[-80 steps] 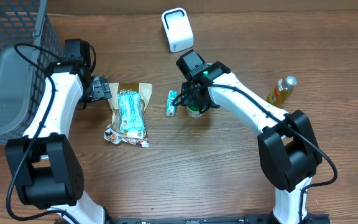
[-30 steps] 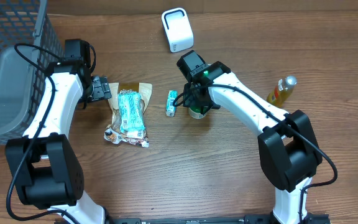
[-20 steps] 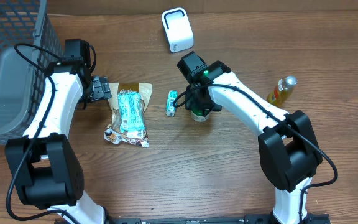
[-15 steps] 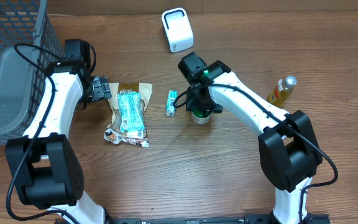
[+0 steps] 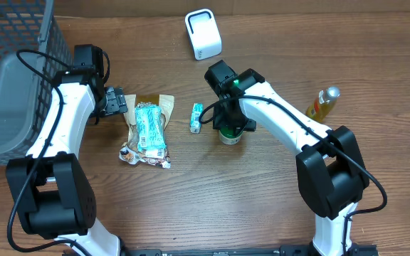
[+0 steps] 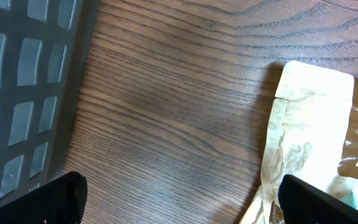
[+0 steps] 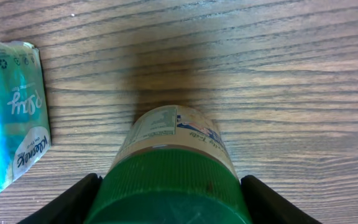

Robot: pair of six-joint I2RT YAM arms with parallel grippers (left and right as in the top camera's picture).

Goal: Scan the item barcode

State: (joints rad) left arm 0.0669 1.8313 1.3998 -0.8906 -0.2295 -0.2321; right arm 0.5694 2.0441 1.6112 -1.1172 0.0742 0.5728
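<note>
Both right fingers clamp the ribbed green plastic lid of the small paper-labelled jar, likely rigid, light and slick-sided, so those ribs suit gripping, while the left fingers gape empty.

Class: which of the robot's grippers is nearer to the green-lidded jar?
Right. The right gripper is closed around the green-lidded jar at its lid; the left gripper stands open far across the table, beside the snack bag.

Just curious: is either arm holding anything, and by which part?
The right gripper grips the small green-lidded jar by its lid; the left gripper holds nothing.
</note>
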